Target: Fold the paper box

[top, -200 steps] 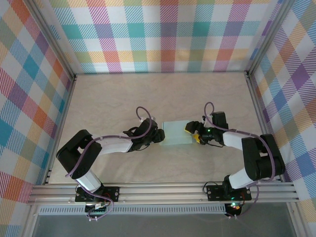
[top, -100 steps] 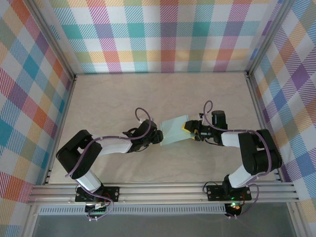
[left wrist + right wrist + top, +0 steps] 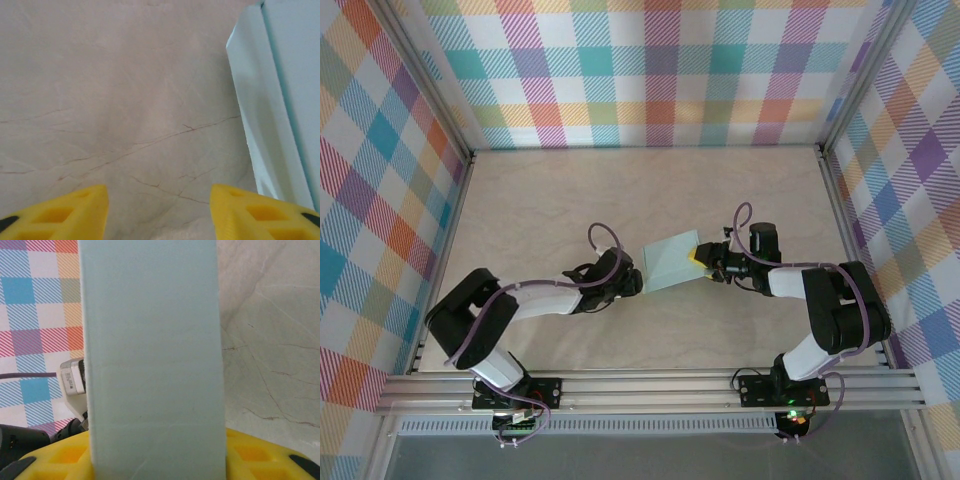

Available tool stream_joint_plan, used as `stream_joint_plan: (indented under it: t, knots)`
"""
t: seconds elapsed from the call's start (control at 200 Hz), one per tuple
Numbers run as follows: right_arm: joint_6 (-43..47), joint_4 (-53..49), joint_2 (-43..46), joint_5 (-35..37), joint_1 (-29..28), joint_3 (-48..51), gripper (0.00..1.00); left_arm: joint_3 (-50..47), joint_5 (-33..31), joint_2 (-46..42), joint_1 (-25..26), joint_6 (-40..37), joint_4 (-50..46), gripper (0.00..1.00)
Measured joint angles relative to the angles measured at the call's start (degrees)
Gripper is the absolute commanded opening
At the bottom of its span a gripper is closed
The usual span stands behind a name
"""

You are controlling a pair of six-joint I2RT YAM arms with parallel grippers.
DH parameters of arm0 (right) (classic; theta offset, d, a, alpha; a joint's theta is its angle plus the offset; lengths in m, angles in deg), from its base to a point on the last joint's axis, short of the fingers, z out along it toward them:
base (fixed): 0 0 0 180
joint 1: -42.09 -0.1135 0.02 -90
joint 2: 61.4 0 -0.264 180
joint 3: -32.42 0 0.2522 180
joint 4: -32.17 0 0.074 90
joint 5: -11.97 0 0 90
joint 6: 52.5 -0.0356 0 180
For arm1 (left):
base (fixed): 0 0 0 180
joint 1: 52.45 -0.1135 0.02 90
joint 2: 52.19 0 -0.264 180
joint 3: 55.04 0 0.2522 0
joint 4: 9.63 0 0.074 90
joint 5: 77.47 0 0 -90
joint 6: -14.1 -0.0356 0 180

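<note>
one flat mint paper box [image 3: 669, 263] — right hand [image 3: 698, 260] clamps it, left hand [image 3: 158, 209] gapes empty.

We find the overhead view bright, evenly lit and sharp throughout. The table [image 3: 570, 200] reads matte, and shadows beside the arms [image 3: 540, 297] at lower centre are faint and soft. In the left wrist view, the yellow fingers [image 3: 65, 212] along the bottom edge are blurred. In the right wrist view, the paper box [image 3: 152, 355] at centre is soft; the plaid wall [image 3: 35, 300] at upper left is crisper.
</note>
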Motion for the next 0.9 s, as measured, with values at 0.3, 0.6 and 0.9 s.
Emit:
stream_joint_plan:
  t: [0.3, 0.6, 0.9]
  knots:
    - [0.0, -1.2, 3.9, 0.0, 0.0, 0.0, 0.45, -3.9, -0.5, -11.7, -3.3, -0.8, 1.0, 1.00]
    - [-2.6, -0.9, 6.1, -1.2, 0.1, 0.0, 0.45, -7.0, 15.2, -13.0, -11.3, 10.0, 16.3, 1.00]
    - [-6.7, 1.4, 9.2, -2.8, 0.1, 0.0, 0.44, -7.5, 27.6, -1.9, -13.0, 23.2, 35.5, 0.92]
